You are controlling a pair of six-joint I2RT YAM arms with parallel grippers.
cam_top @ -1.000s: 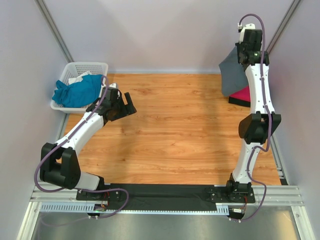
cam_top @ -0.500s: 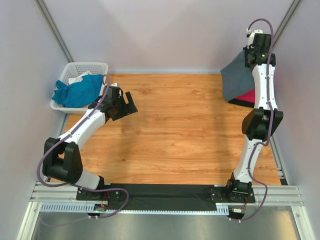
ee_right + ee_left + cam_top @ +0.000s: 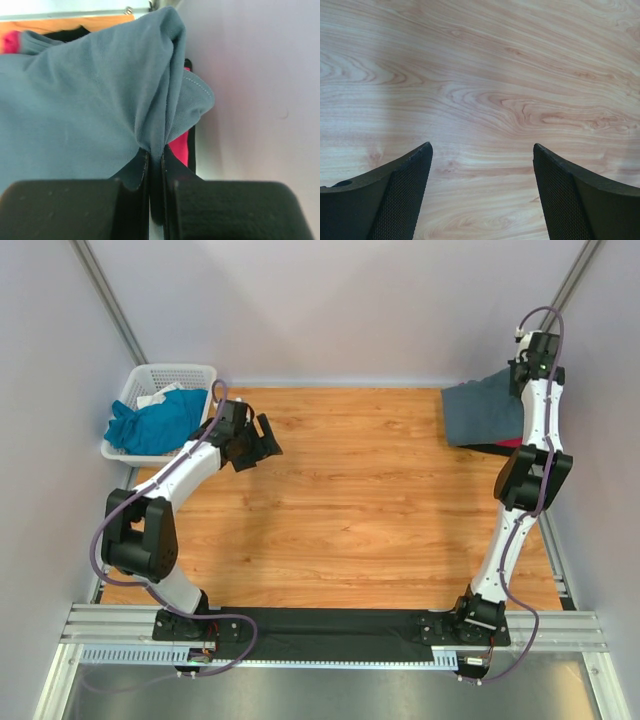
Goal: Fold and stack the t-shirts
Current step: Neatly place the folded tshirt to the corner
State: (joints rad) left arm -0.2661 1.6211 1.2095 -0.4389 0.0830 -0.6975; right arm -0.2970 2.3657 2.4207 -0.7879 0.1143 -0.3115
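Note:
A slate-grey t-shirt point(image 3: 482, 412) hangs from my right gripper point(image 3: 520, 380) at the far right back corner and drapes down onto the pile there. That gripper point(image 3: 156, 155) is shut on a bunched fold of the grey t-shirt point(image 3: 75, 100). A magenta-pink t-shirt point(image 3: 510, 443) lies under it, showing only as a strip point(image 3: 179, 147). A teal-blue t-shirt point(image 3: 155, 422) lies crumpled in the white basket point(image 3: 180, 372). My left gripper point(image 3: 266, 438) hovers open over bare wood just right of the basket, with nothing between its fingers point(image 3: 405, 190).
Wooden table top point(image 3: 370, 490) bounded by pale walls; the right wall is right beside the right gripper. A dark layer point(image 3: 478, 447) shows under the pink t-shirt. Some white cloth point(image 3: 158, 396) also lies in the basket at the back left.
The right arm has swung further right toward the wall, bringing the grey t-shirt down over the pink one. The left arm has reached further back and its jaws have narrowed a little.

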